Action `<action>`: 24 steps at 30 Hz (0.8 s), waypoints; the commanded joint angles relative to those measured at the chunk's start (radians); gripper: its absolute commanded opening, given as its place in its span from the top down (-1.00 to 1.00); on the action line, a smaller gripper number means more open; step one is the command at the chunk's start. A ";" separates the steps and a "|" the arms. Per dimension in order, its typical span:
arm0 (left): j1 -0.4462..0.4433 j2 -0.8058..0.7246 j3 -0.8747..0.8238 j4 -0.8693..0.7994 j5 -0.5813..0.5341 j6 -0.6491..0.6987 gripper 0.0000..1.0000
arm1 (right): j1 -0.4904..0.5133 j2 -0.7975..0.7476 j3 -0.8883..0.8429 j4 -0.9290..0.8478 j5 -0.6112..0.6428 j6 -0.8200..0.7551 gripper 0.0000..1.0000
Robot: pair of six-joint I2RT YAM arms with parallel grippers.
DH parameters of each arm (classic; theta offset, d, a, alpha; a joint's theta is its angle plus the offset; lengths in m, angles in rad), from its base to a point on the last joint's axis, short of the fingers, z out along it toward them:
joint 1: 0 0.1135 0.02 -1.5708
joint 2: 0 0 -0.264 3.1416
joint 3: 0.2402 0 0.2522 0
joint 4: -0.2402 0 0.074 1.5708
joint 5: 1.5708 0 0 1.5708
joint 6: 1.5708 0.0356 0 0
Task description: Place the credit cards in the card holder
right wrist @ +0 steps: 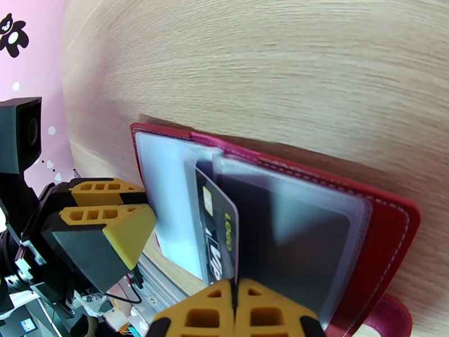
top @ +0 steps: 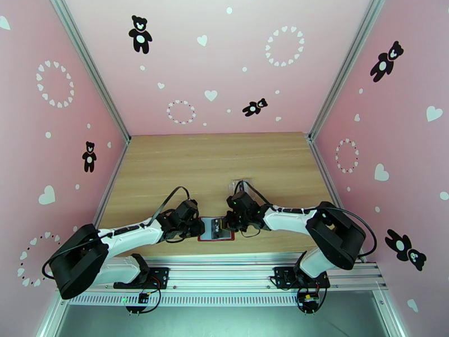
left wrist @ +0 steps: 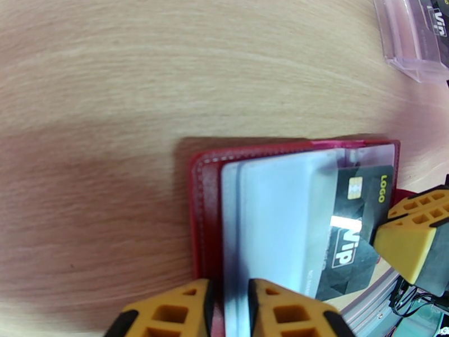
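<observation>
The step in hand looks like the insertion itself. The card holder (left wrist: 205,209) lies open and flat on the worktop (left wrist: 168,68), at its near edge midway between the two arms, with its grey sleeves (left wrist: 275,220) fanned upward. The left hand (left wrist: 227,296) is closed to a narrow gap on the left edge of those sleeves and seems to be pinning them in place. The right hand (right wrist: 234,303) is fully closed on one edge of a black card (right wrist: 216,237) marked with a chip and pale lettering. It holds the card tilted on edge between two sleeve leaves. The card's leading part sits among the leaves, but whether it has entered a pocket proper cannot be told. The next move probably calls for a straight push along the sleeve opening, with the card kept in line with the pocket so it does not buckle the thin plastic or slide between leaves. The left hand would need to hold firm, and the right hand should let go only once the card is well seated. Further off, to the far right, a clear tray (left wrist: 404,54) holds another dark card (left wrist: 435,18), which is likely waiting its turn. The worktop is pale wood grain, boxed in by pink walls (top: 224,63) printed with black bears and white hearts, and a metal rail (top: 224,272) runs along the near side.
</observation>
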 commanded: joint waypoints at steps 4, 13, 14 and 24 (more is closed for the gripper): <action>-0.017 0.017 -0.024 0.013 -0.004 -0.002 0.52 | 0.021 0.025 -0.003 -0.029 0.035 0.015 1.00; -0.017 0.012 -0.025 0.013 -0.005 -0.002 0.52 | 0.032 0.018 0.046 -0.109 0.063 -0.014 0.81; -0.017 0.013 -0.025 0.015 -0.003 -0.002 0.52 | 0.035 0.018 0.054 -0.122 0.069 -0.018 0.79; -0.017 0.006 -0.029 0.018 -0.002 -0.003 0.52 | 0.058 0.030 0.093 -0.169 0.104 -0.027 0.66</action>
